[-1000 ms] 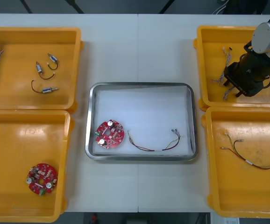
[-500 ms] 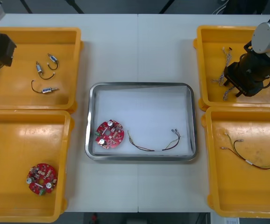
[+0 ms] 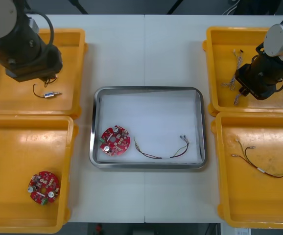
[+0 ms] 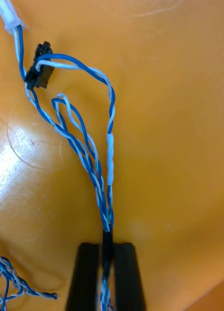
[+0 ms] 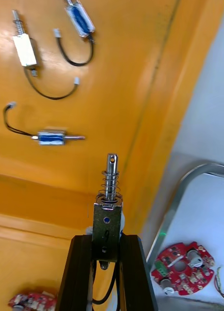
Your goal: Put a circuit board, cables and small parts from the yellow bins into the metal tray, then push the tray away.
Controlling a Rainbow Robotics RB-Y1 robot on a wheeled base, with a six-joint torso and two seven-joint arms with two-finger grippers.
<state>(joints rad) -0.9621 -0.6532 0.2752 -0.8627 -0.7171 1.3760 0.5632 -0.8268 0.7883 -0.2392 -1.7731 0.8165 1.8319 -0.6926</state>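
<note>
1. Task object. The metal tray (image 3: 146, 89) lies at the centre of the front view, white inside. It holds a circuit board (image 3: 115, 140) at its lower left and a red and yellow cable (image 3: 162, 151) along its lower edge, apart from the board.
2. Left gripper (image 5: 107, 239). In the left wrist view its fingers pinch a small metal part (image 5: 108, 204) with a spring and pin, held above the yellow wall between the bin and the tray. In the front view the left arm covers much of the upper-left bin (image 3: 78, 58).
3. Right gripper (image 4: 106, 249). Its fingers are nearly together, clamped on a twisted blue and white cable (image 4: 109, 146) whose loops trail over the bin floor. In the front view this gripper sits in the upper-right bin (image 3: 215, 58).
4. Surroundings. Three loose parts (image 5: 52, 137) lie on the upper-left bin's floor. The lower-left bin (image 3: 14, 147) holds a spare circuit board (image 3: 43, 186). The lower-right bin (image 3: 259, 205) holds a spare cable (image 3: 264, 164).
5. Progress (judged). The board and one cable are delivered. The held part and the twisted cable are gripped but not yet in the tray. The push away is not yet done.
6. Limits of view.
   - In the front view the left arm's own body hides its fingertips.
   - There the left arm also hides two of the loose parts.
   - The twisted cable's gripped end vanishes between the fingers.
   - A further twisted bundle (image 4: 14, 282) is cut off at the frame edge.
</note>
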